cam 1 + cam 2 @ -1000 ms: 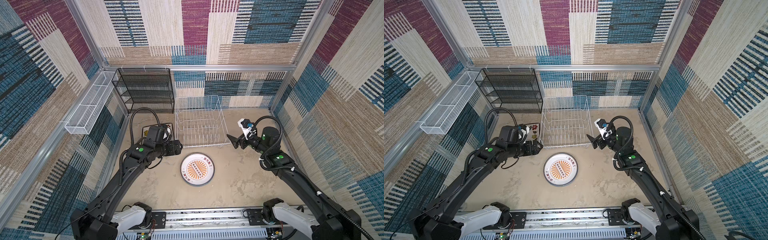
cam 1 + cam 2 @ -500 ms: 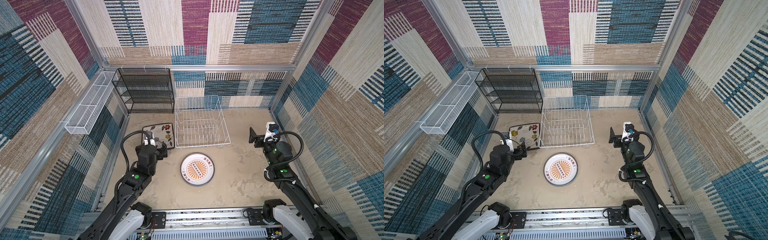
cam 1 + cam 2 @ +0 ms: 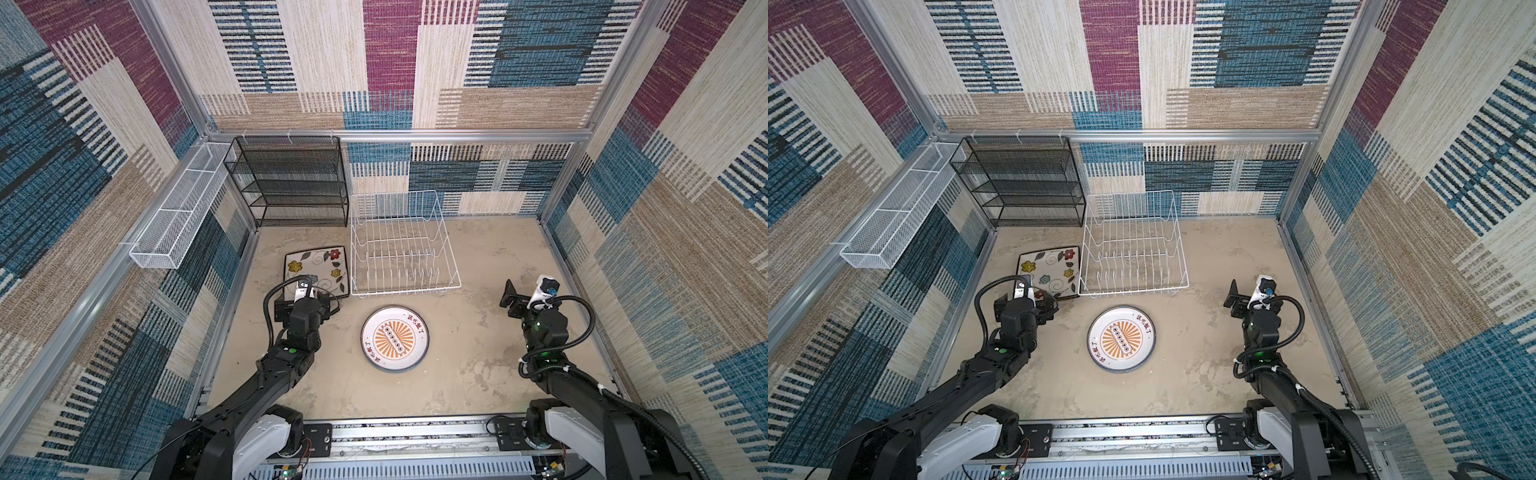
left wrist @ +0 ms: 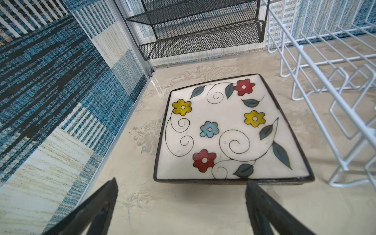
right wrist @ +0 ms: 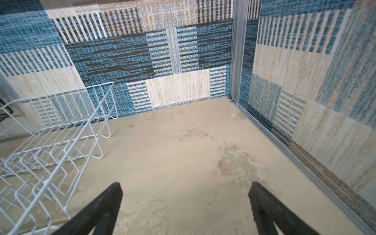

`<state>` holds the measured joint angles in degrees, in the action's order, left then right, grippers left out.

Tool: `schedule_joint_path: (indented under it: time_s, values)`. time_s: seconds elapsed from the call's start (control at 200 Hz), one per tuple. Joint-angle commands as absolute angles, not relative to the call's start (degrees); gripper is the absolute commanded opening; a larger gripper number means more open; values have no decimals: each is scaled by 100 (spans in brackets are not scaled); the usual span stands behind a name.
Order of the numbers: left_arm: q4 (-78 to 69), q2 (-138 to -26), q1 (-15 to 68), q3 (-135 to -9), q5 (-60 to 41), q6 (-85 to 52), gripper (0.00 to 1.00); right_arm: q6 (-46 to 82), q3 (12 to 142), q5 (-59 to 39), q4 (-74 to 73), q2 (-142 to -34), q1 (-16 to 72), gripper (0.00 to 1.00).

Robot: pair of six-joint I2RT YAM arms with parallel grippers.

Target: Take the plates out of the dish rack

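- Patchwork carpet walls [image 3: 415, 62] boxed in the beige tabletop [image 3: 490, 257], and on it the dish rack [image 3: 401, 249] stood with every slot between its tines bare in both top views.
- A second earlier both arms had been stretched in toward the rack, the left over the plate beside it and the right at the rack's front right corner. By this moment we had drawn both back toward their bases.
- Our left tool [image 4: 181, 182] was spread wide and carried nothing. In the left wrist view its tips hung just short of the near edge of the square plates [image 4: 223, 132], which lay flowered face up on the tabletop just beside the rack.
- Our right tool [image 5: 186, 184] was likewise spread and empty, over bare tabletop and apart from the rack's side.
- The round plates [image 3: 394, 338] lay face up in front of the rack, between the two arms, in the same spot as a second before. A second rim peeking out beneath the top one suggested a stack, though we could not count it.
- We judged the unloading done: no plate stood in the rack and neither tool held one, so the pull-back read as parking the arms, not as lining up for another pick.
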<state>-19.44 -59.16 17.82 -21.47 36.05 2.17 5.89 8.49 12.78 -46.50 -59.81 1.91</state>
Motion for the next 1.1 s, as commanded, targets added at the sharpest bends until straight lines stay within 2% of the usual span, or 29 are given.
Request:
schedule_joint_path:
  time_s: [0.0, 0.376, 0.601, 0.806, 0.887, 1.097]
  values:
    - [-2955, -5997, 1606, -1934, 3506, 268, 100, 569, 854, 1587, -5640, -6151, 194, 99]
    - [-4733, -6519, 1019, -1306, 2772, 219, 100, 311, 735, 1342, -6958, -7496, 193, 99]
    - [-5781, -7367, 844, -1246, 2487, 301, 100, -158, 527, 571, -8029, -8109, 193, 99]
    - [-7027, -8297, 791, -1002, 2455, 255, 100, -199, 776, 503, -8242, -8828, 184, 99]
    - [-7647, -8697, 782, -936, 2367, 370, 99, -165, 893, 507, -7911, -8772, 184, 99]
    - [-6988, -8652, 608, -1165, 1780, 288, 99, -93, 1136, 343, -7538, -8830, 71, 99]
